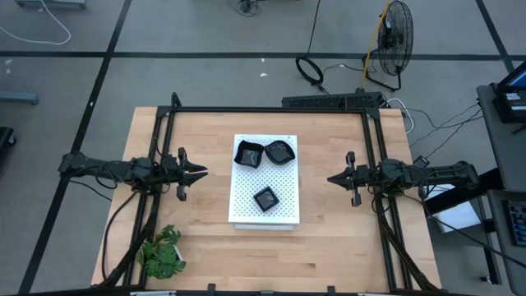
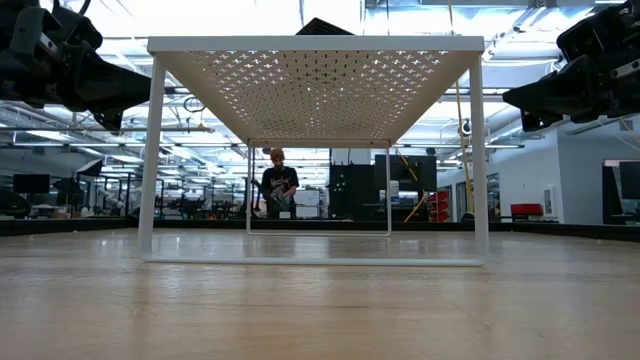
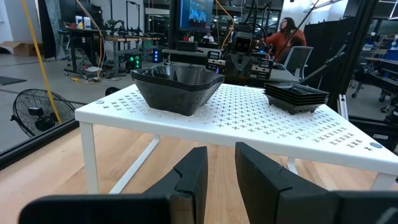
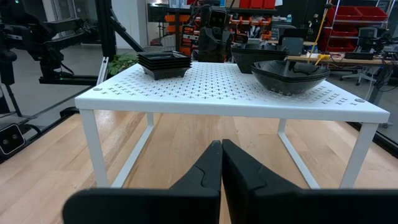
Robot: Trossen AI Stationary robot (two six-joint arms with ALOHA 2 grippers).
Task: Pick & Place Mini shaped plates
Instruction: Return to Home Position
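Observation:
Three stacks of glossy black mini shaped plates rest by their bases on a white perforated board (image 1: 246, 201) that stands on legs at mid-table. An angular stack (image 1: 247, 154) (image 3: 177, 87) and a rounded stack (image 1: 280, 151) (image 4: 292, 74) sit at its far end. A small square stack (image 1: 266, 199) (image 3: 296, 96) (image 4: 164, 64) sits toward its near end. My left gripper (image 1: 204, 171) (image 3: 221, 171) hovers left of the board, level, fingers slightly apart with nothing between them. My right gripper (image 1: 330, 178) (image 4: 222, 162) hovers right of the board, level, shut and empty.
A black frame (image 1: 271, 109) runs along the table's far, left and right sides. A small green plant (image 1: 163, 251) stands at the near left corner. Bare wood lies between each gripper and the board. A person (image 2: 278, 185) stands in the room beyond.

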